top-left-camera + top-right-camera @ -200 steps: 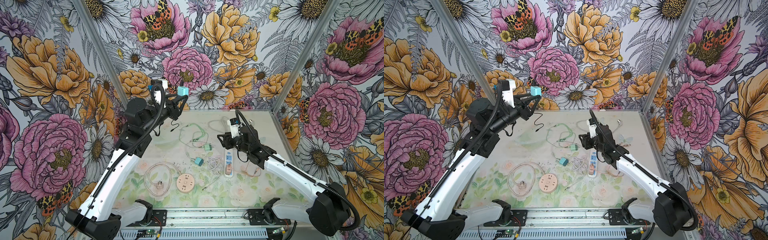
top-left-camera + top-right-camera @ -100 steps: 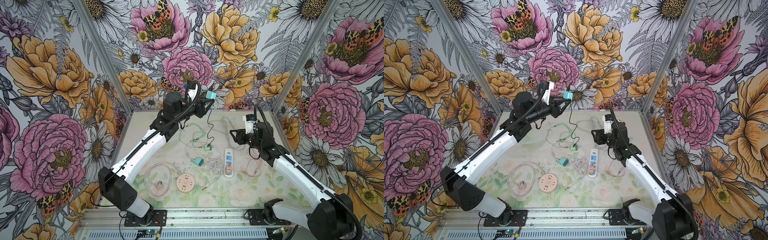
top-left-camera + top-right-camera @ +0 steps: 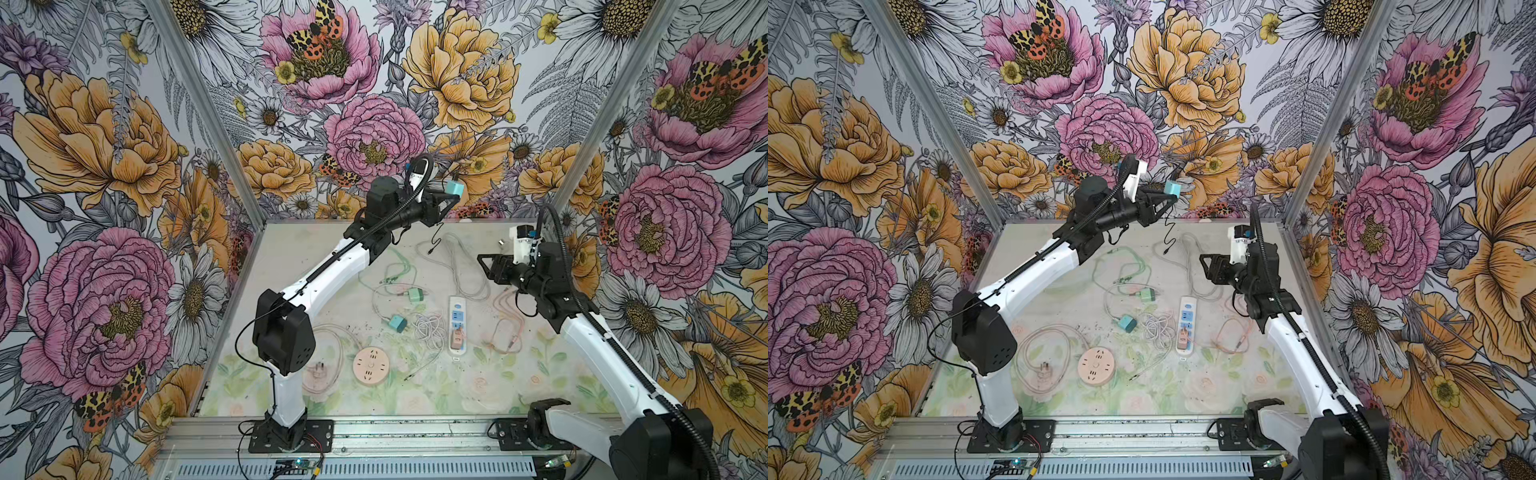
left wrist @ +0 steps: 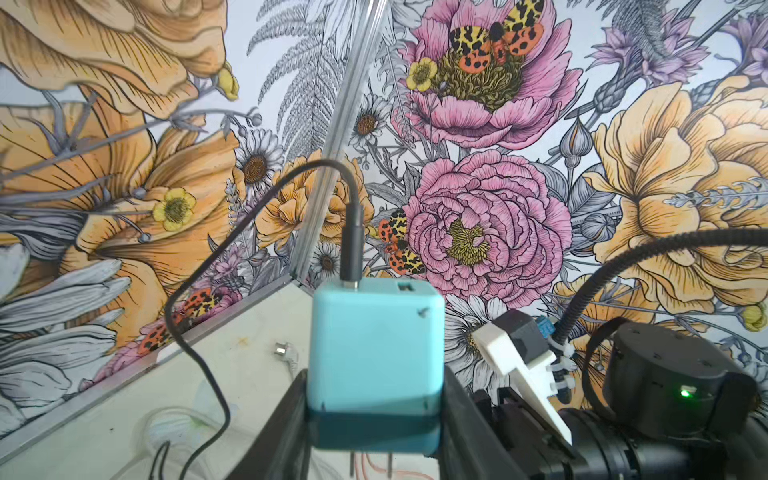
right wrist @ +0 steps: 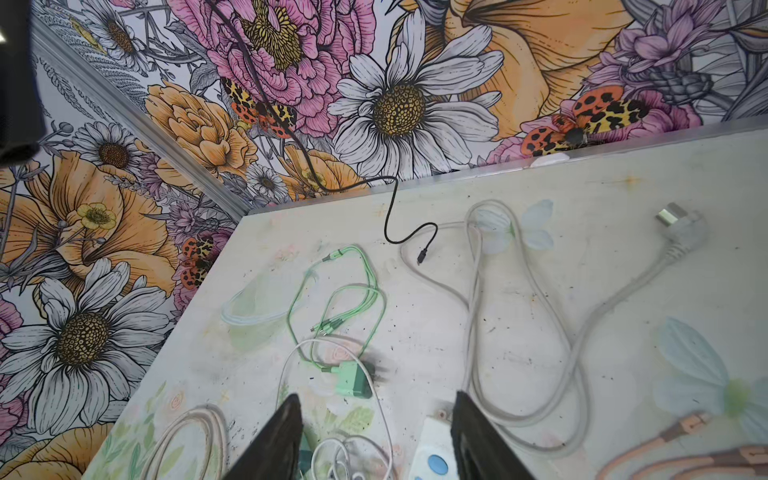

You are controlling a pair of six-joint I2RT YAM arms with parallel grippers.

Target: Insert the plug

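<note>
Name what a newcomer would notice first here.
The loud floral walls all round. Then the left gripper, raised at the back, shut on a teal charger with a black cable dangling. Below, a white power strip lies on the table among loose cords; the right gripper hovers open and empty.

Cables (image 3: 430, 332) crowd both sides of the power strip (image 3: 456, 316).

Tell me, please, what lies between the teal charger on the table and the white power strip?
A coiled white cable lies between the teal charger and the white power strip; this shows in both top views.
</note>
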